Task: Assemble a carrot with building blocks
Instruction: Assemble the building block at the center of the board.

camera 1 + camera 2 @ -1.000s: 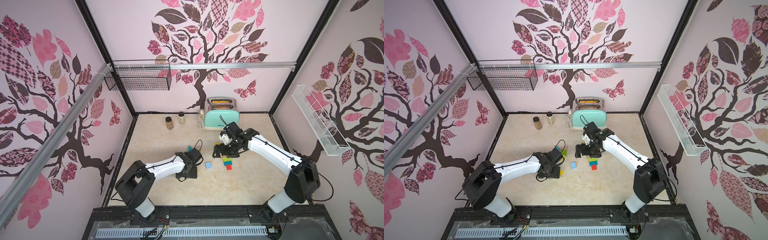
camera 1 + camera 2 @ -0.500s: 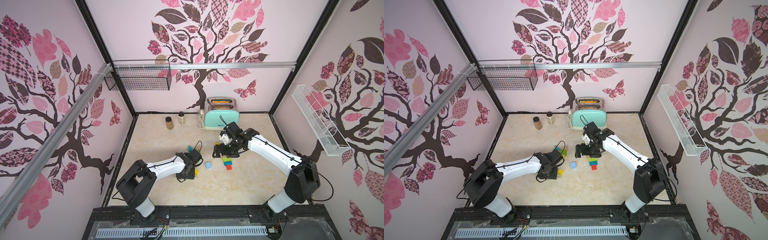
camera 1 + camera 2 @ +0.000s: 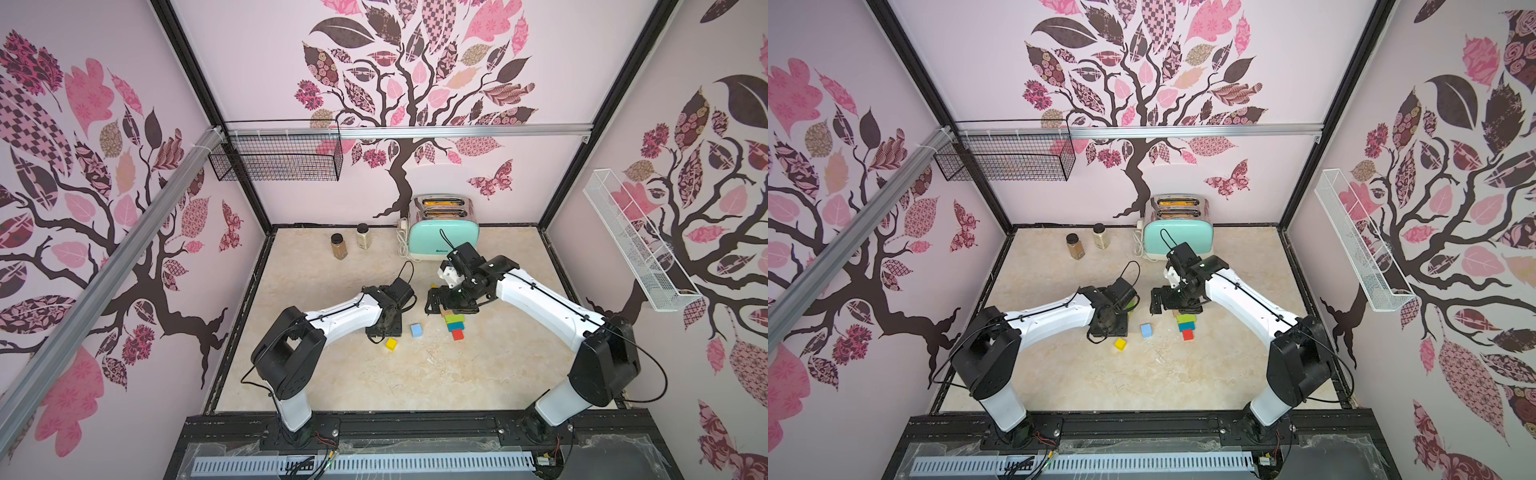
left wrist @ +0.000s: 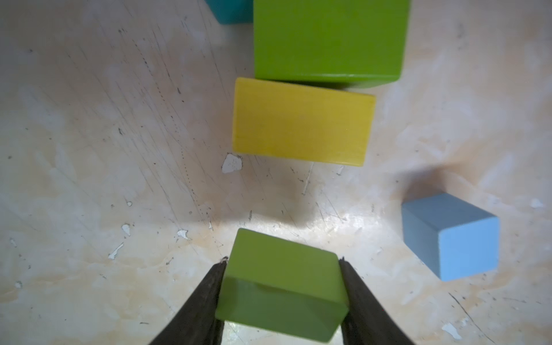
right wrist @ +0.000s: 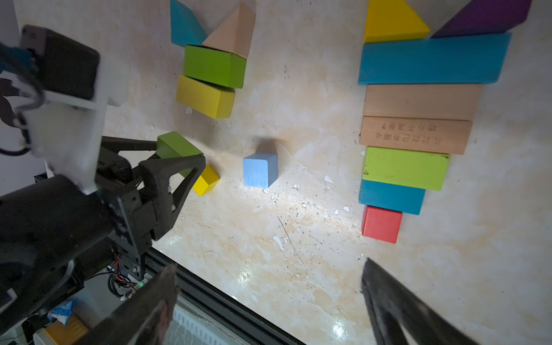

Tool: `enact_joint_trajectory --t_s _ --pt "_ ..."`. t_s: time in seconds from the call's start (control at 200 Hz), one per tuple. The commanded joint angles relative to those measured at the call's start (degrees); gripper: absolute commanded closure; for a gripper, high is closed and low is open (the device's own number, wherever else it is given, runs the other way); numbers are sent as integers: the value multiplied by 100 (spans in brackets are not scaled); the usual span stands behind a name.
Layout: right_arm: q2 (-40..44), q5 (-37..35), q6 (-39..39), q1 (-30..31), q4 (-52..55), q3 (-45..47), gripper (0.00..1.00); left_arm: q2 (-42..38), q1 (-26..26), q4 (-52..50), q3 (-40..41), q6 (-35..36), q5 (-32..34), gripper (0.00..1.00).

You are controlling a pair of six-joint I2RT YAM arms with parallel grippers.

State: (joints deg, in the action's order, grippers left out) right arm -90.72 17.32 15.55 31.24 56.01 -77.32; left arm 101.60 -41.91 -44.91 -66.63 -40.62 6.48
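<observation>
My left gripper is shut on a small green block, held slightly tilted just over the table, next to a small yellow cube. A light blue cube lies loose nearby. In the right wrist view a tapering row lies flat: yellow wedge, purple wedge, long teal bar, two tan bars, green bar, shorter teal bar, red cube. My right gripper hangs open and empty above the row's far end.
A second cluster lies beyond the left gripper: teal wedge, tan wedge, green block, yellow block. A mint toaster and two spice jars stand at the back wall. The black front rail edges the table.
The left jaws have narrowed onto the small green block and the left wrist has shifted slightly. The right arm and the laid-out blocks have not moved.
</observation>
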Motion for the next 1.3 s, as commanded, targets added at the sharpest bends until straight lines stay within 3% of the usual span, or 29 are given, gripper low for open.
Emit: enact_joint_trajectory --t_s 0.0,0.325,1.105,1.295 --pt "127 -110 0 -5 -20 -206 1 98 186 184 -118 44 -141 61" --pt "111 -150 -9 -16 -20 -216 1 583 252 368 -419 154 -305 61" --pt "-78 -141 -90 -26 -29 -224 1 853 420 527 -490 -183 -189 58" --pt "-104 -115 -106 -30 -18 -222 1 880 425 522 -570 -201 -202 44"
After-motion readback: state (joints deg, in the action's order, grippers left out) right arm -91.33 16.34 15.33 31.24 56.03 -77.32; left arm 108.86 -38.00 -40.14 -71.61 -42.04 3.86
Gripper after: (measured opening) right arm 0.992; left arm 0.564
